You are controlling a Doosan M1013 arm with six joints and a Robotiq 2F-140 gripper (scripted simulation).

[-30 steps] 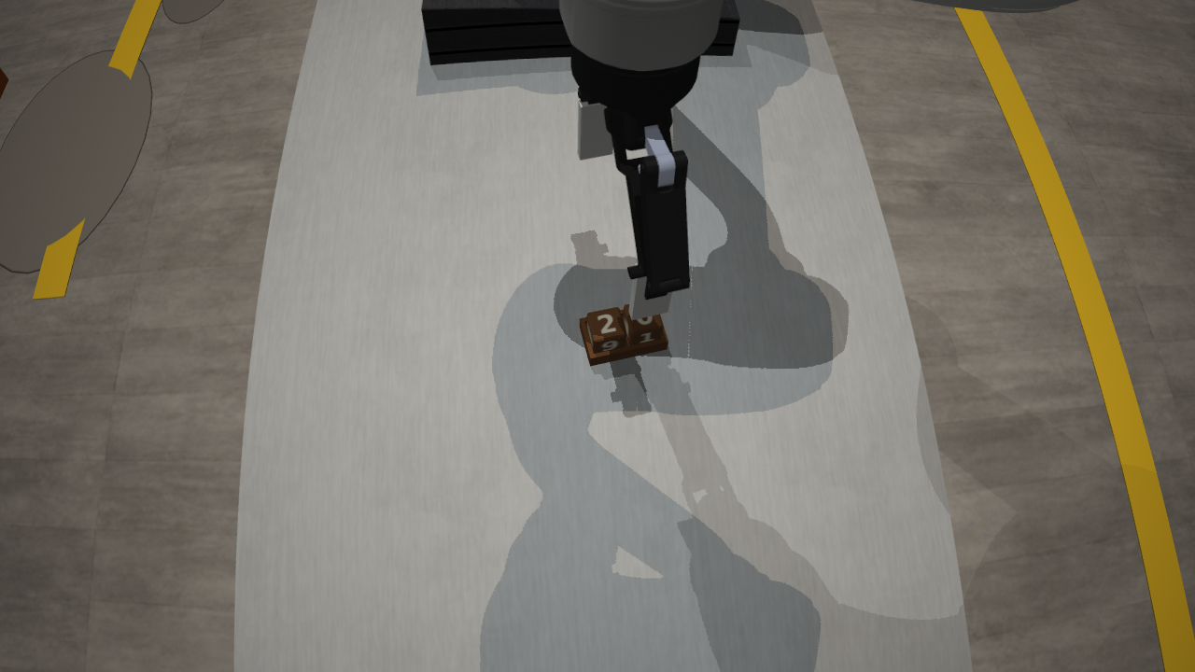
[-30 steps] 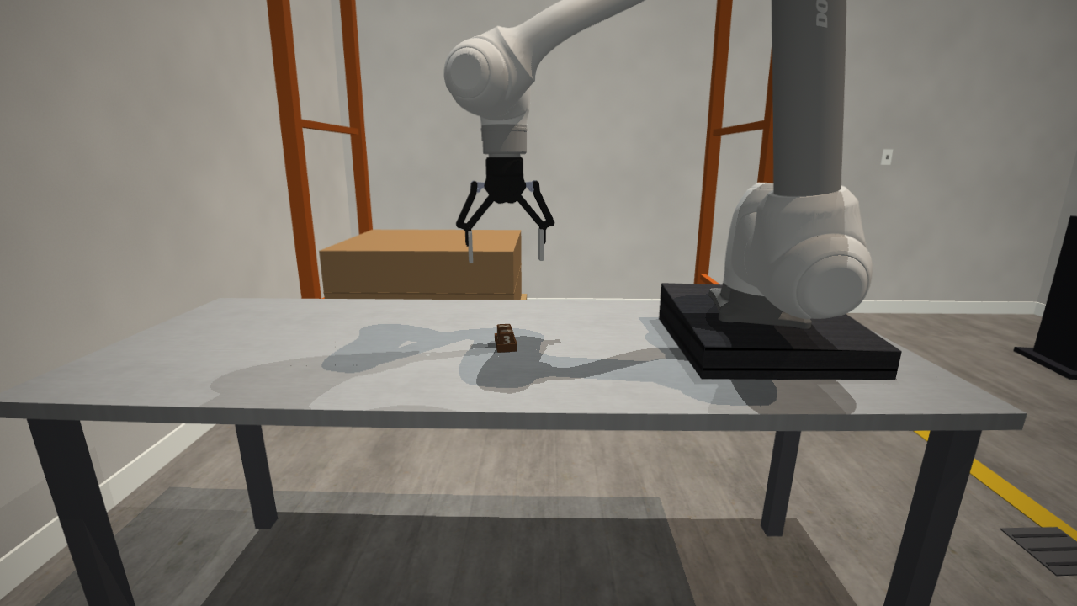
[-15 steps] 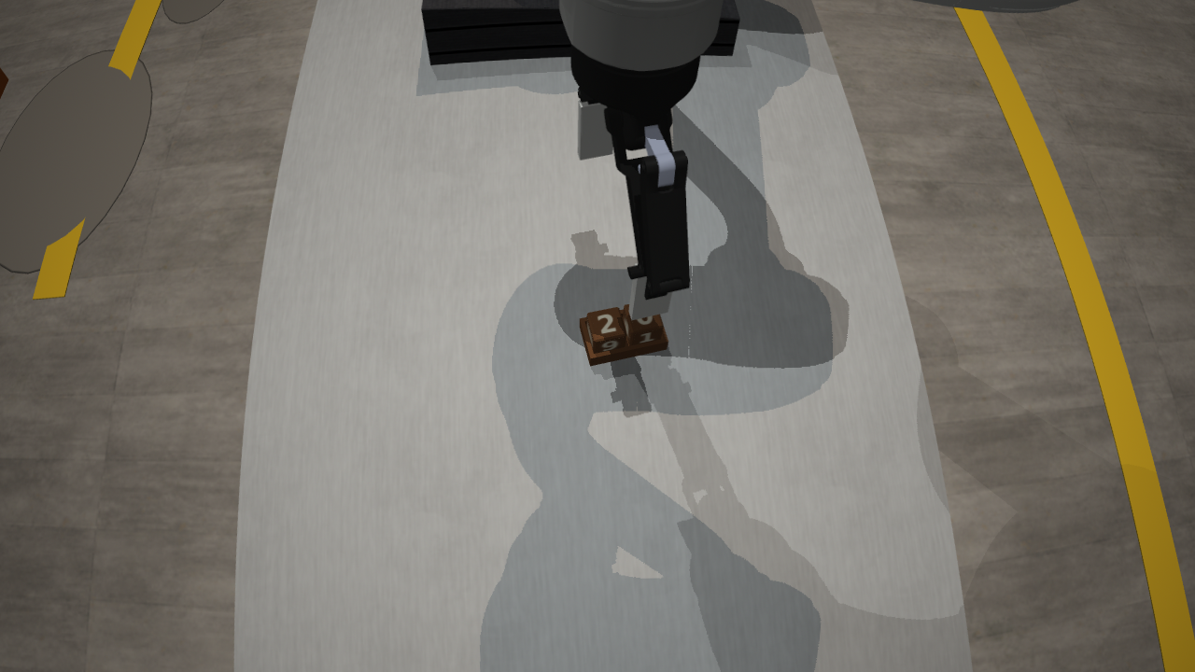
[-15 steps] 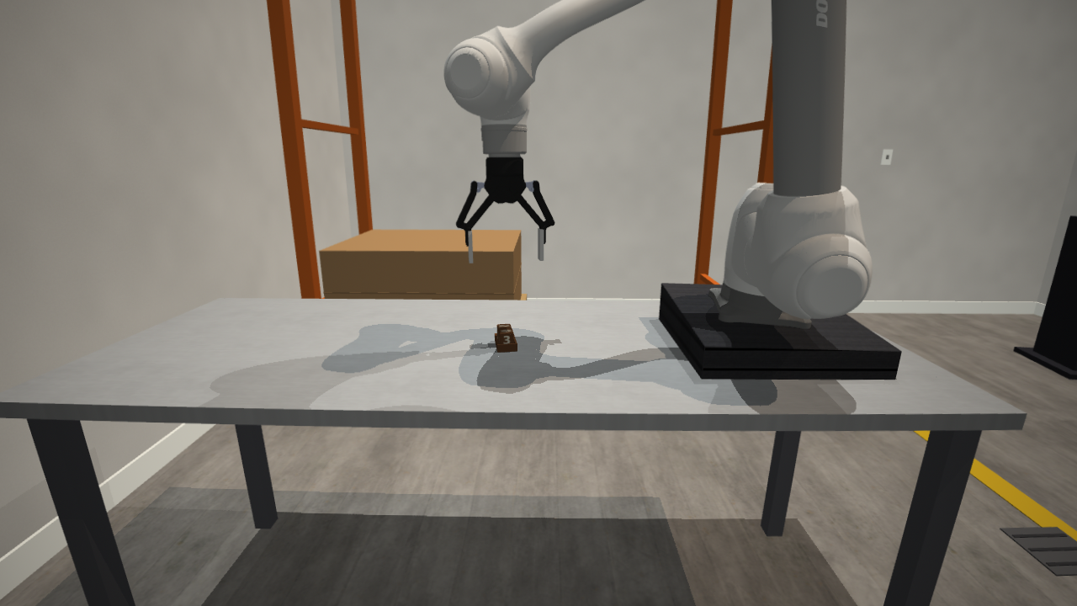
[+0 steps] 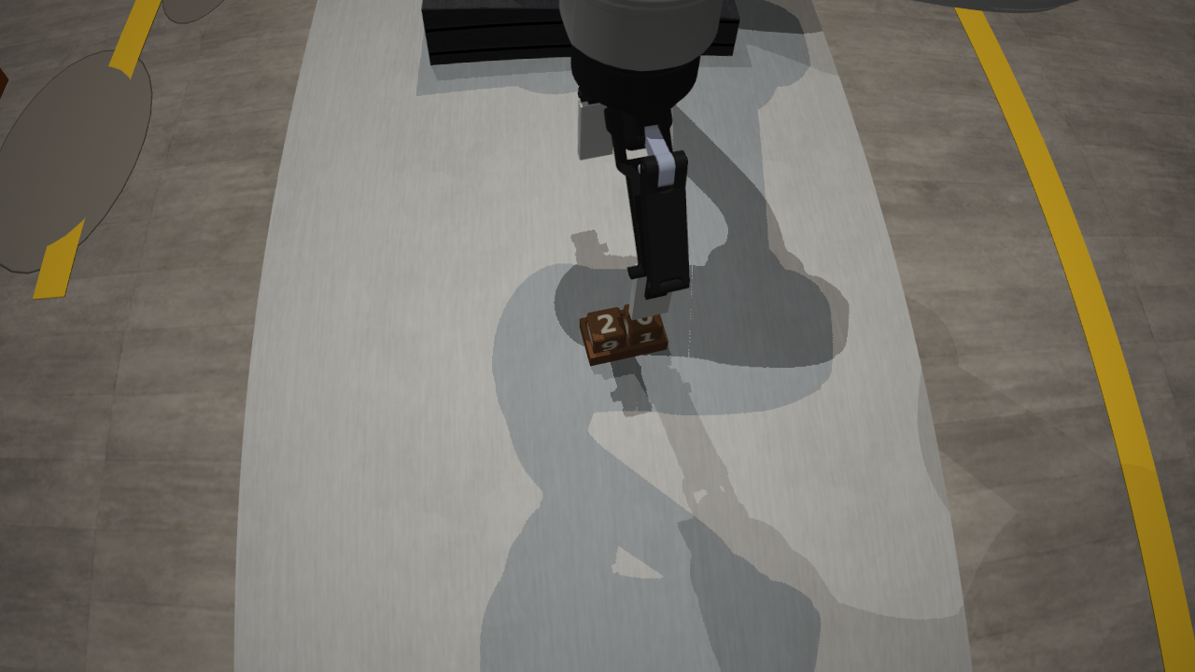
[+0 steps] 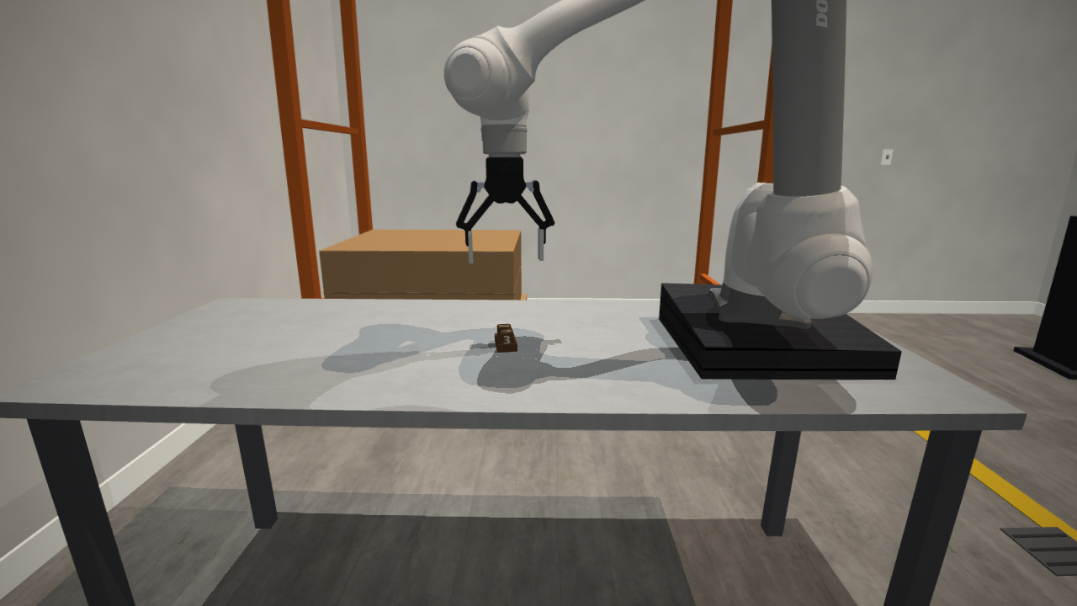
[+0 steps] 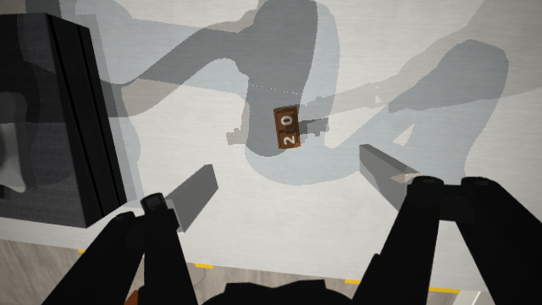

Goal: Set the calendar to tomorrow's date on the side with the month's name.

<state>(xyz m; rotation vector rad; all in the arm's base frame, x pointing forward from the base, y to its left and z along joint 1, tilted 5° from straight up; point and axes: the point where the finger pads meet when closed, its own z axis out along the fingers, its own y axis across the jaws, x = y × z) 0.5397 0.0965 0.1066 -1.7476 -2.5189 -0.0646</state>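
A small brown wooden calendar sits on the pale grey bench [image 5: 375, 459] [image 6: 225, 376] [image 7: 275, 229], near its middle and in the arm's shadow. It is a low tray [image 5: 630, 357] [image 6: 506, 349] [image 7: 286, 148] with two cubes side by side. Seen from above, the left cube [image 5: 606, 323] [image 7: 289, 140] has a pale 2 on top and a 9 on the side facing the top view's lower edge; the right cube [image 5: 645, 334] [image 7: 287, 121] has a 0 on top and a 1 on that same side. I cannot make out a month's name. The black tool [image 5: 660, 292] [image 6: 506, 260] [image 7: 284, 168] hangs well above the bench, its two grey fingers spread wide with nothing between them.

The cubes look like wood: probably light, stiff and hard to crush, with smooth faces that could slip or twist if pinched off-centre. I would take one cube at a time, squarely by two opposite faces, high up where it stands proud of the tray wall. The neighbouring cube leaves no room for a finger between them. The tray is likely light too, so a scraping fingertip could drag or tip it.

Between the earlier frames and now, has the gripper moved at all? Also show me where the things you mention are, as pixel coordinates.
No. The gripper [image 5: 632, 227] [image 6: 505, 261] [image 7: 284, 168] hangs open in the same place: in the exterior view it is still framed against the cardboard box [image 6: 421, 271] just as before.
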